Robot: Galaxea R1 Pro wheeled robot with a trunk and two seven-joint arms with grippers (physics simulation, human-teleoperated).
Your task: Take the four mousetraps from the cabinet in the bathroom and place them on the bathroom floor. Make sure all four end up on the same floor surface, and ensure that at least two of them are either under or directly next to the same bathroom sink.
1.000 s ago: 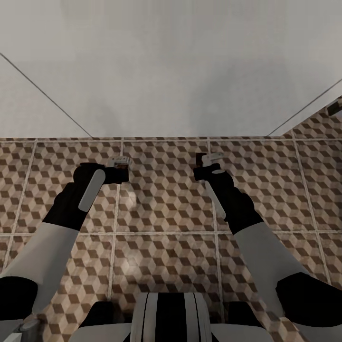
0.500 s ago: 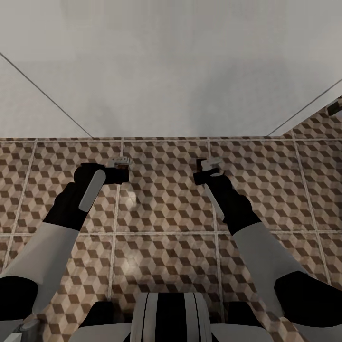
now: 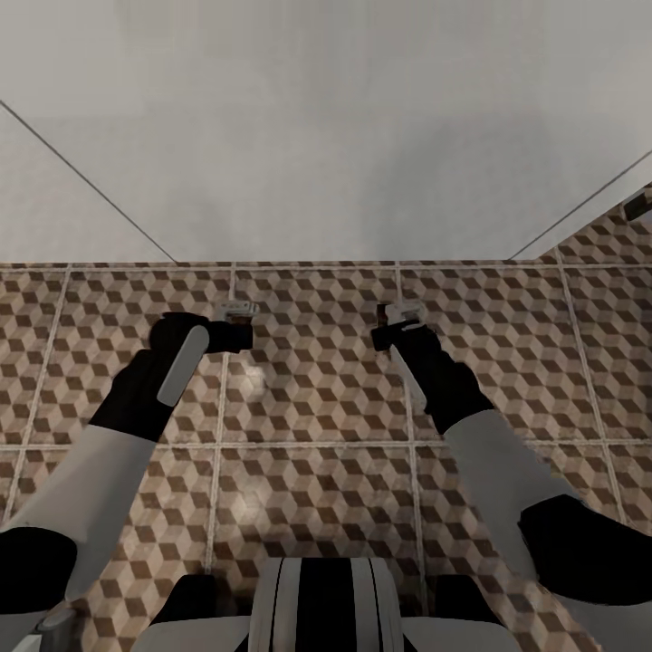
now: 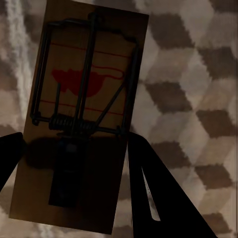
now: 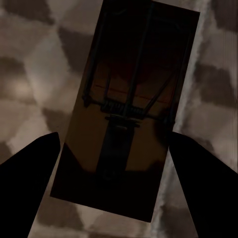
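Both arms reach out low over the floor, each carrying a trap. Left gripper is clamped on a trap: in the left wrist view the dark fingers sit on either long edge of the wooden slab, spring bar and red mark facing the camera, tiles beyond the fingertips. Right gripper is likewise clamped on a second trap, a finger on each side, slab dark in shadow, tiles and a grout line beyond it. Whether either trap touches the tiles, cannot tell; both look near.

Changes since a second ago: small. The left gripper has crept slightly to the right. The right wrist has rolled, so its pale fingers now look narrower and tucked closer to the black wrist; the forearm sits a bit more inward. Camera has not shifted: grout lines and the white wall ahead match.

Judgement: the arms are settling for a set-down, two traps about to be released onto the same tiled surface ahead of the base. Nothing is released yet. No sink or cabinet in sight, so the nearness to a sink cannot be judged.
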